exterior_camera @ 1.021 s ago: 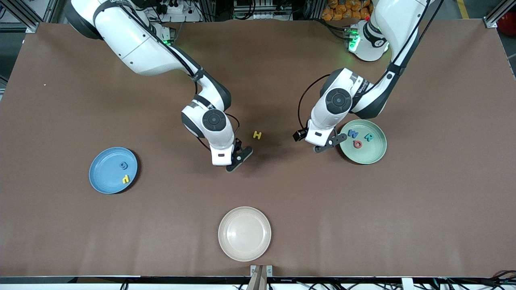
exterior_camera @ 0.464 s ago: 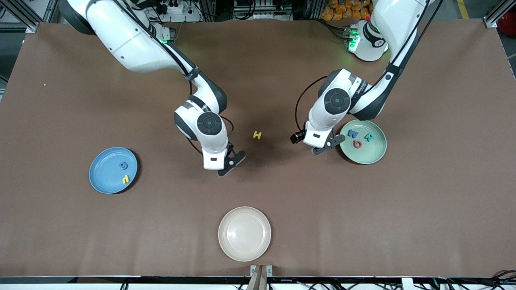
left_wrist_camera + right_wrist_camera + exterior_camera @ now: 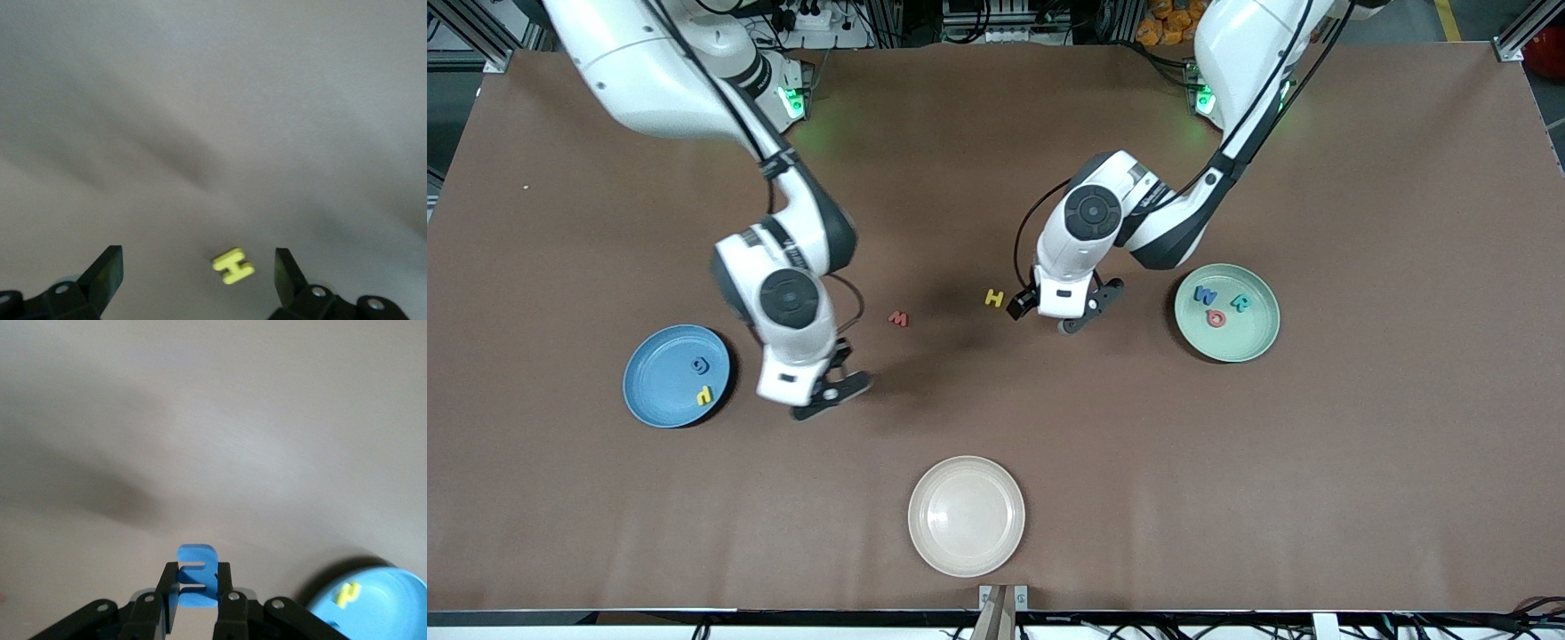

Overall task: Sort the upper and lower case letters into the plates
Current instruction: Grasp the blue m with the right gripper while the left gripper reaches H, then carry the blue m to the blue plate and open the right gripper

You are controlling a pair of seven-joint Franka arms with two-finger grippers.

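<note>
Both end effectors shifted; yellow "H" (image 3: 995, 299) and red "M" (image 3: 898, 318) readable.

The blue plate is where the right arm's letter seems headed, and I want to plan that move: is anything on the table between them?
Nothing visible: only bare table lies between the right gripper, shut on a blue letter, and the blue plate.

Readable characters are the toy letters only. Yellow H (image 3: 995, 299) on the bare table, also seen in the left wrist view (image 3: 233, 265). Salmon red M (image 3: 898, 318) on the table, toward the right arm's end from the H. In the mint green plate (image 3: 1258, 342): blue W (image 3: 1206, 294), teal R (image 3: 1240, 302), salmon red letter (image 3: 1215, 317) looks like Q or O, cannot tell. No labels or brands legible elsewhere.
</note>
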